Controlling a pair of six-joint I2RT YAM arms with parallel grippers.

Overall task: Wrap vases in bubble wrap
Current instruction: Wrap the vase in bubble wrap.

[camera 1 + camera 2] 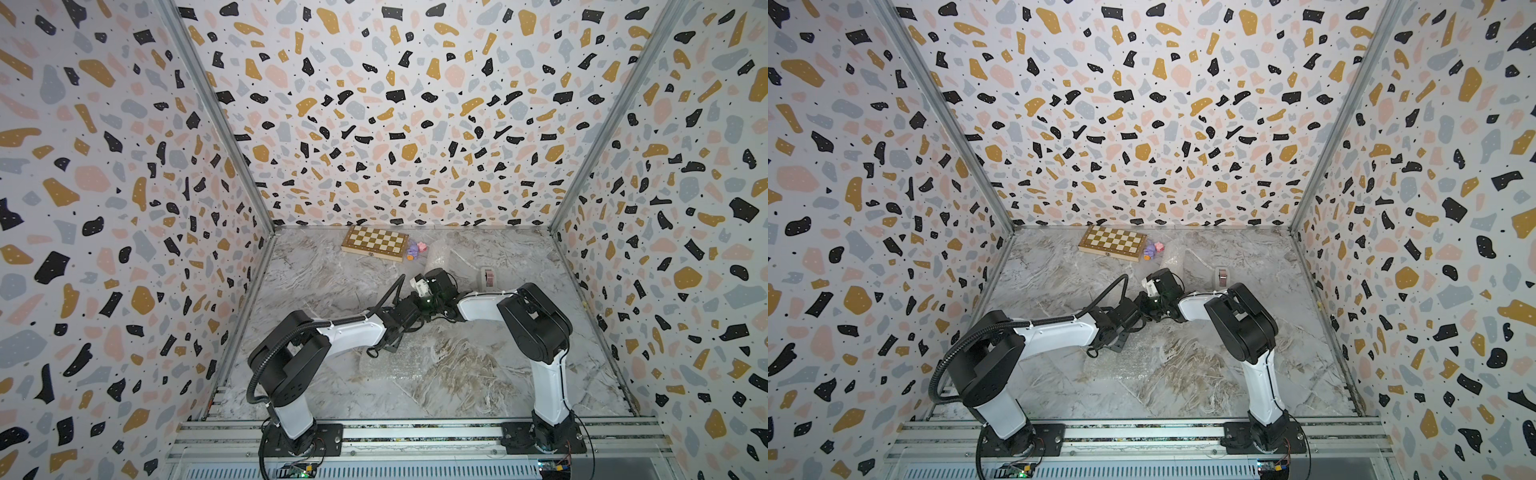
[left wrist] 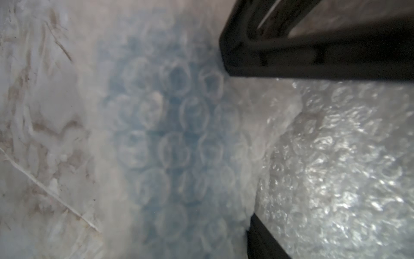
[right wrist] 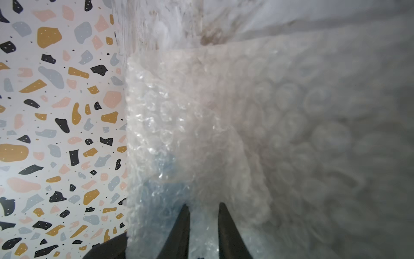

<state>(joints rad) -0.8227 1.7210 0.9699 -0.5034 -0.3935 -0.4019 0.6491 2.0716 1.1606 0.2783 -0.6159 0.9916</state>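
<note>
Two arms meet over the middle of the marble bench (image 1: 316, 282). I count one light blue vase (image 2: 174, 134), seen only as a blurred blue shape through the bubble wrap (image 2: 336, 157) folded over it. Farther back lies one rolled bundle of wrap (image 1: 436, 259); I cannot tell what it holds. Also back there are one tape dispenser (image 1: 488, 277), one chessboard (image 1: 374, 243) and a small cluster of toys (image 1: 414, 250).

The left fingers (image 2: 313, 56) stand wide apart, open. The crinkled wrap lies between them and the covered vase sits just beyond their tips.

The right fingers (image 3: 181, 233) are nearly together with a narrow gap. The wrap sits right at their tips, blue showing through just beside them. I cannot tell whether they pinch it.
</note>
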